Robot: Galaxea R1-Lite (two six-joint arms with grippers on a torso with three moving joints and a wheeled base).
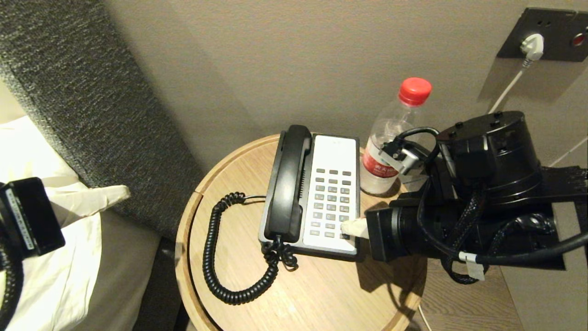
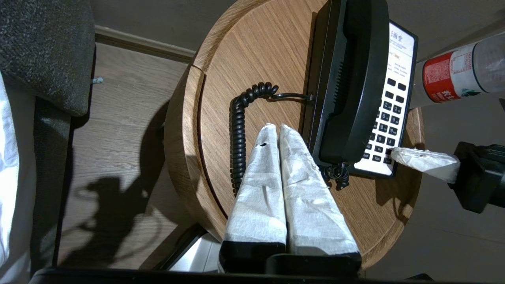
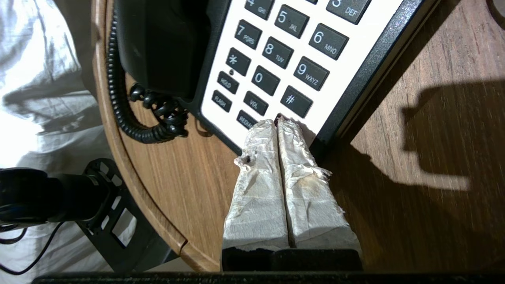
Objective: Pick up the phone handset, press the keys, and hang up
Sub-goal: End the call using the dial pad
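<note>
The black phone handset (image 1: pixel 288 184) lies in its cradle on the left side of the white phone base (image 1: pixel 335 151), which stands on a round wooden table (image 1: pixel 321 294). Its coiled cord (image 1: pixel 216 257) loops over the tabletop. My right gripper (image 1: pixel 345 227) is shut, and its taped tips rest on the keypad's (image 3: pixel 276 43) bottom right corner, just below the # key (image 3: pixel 296 101). The left gripper (image 2: pixel 275 128) is shut and empty. It hangs left of the table, apart from the handset (image 2: pixel 355 79).
A clear water bottle (image 1: pixel 395 138) with a red cap stands behind the phone, close to my right arm. A grey headboard (image 1: pixel 92 115) and white bedding (image 1: pixel 55 276) lie to the left. A wall socket with a plug (image 1: pixel 533 46) is at the back right.
</note>
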